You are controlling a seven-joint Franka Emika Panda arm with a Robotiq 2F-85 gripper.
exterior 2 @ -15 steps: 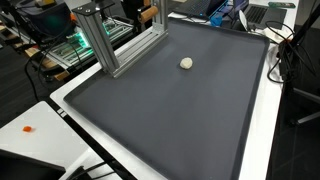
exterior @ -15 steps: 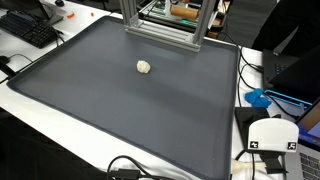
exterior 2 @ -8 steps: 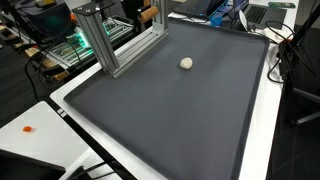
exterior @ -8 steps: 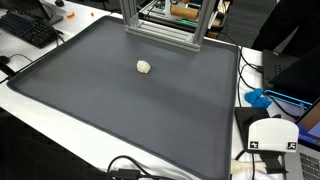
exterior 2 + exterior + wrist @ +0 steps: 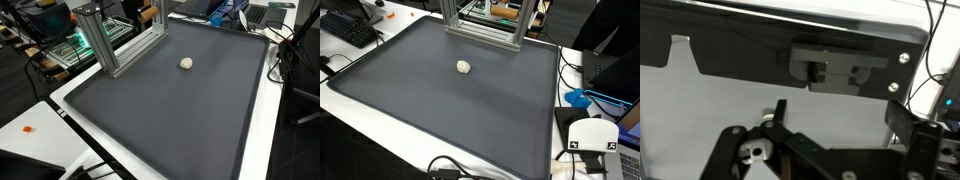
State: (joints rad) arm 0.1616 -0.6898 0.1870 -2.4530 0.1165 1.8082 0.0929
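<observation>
Arm shifted a little since a second ago, pale lump (image 5: pixel 464 67) lying where it was on the dark mat (image 5: pixel 440 110), my gripper (image 5: pixel 830 152) showing only in the wrist view (fingertips cropped, spread or pressed together I cannot tell), lump's place relative to it not telling.

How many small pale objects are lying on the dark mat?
1. The pale lump lies alone on the mat, toward the metal frame but apart from it, in both exterior views. Nothing seems to hide another.

A dark mat (image 5: pixel 450 110) covers the white table (image 5: pixel 262 130).
</observation>
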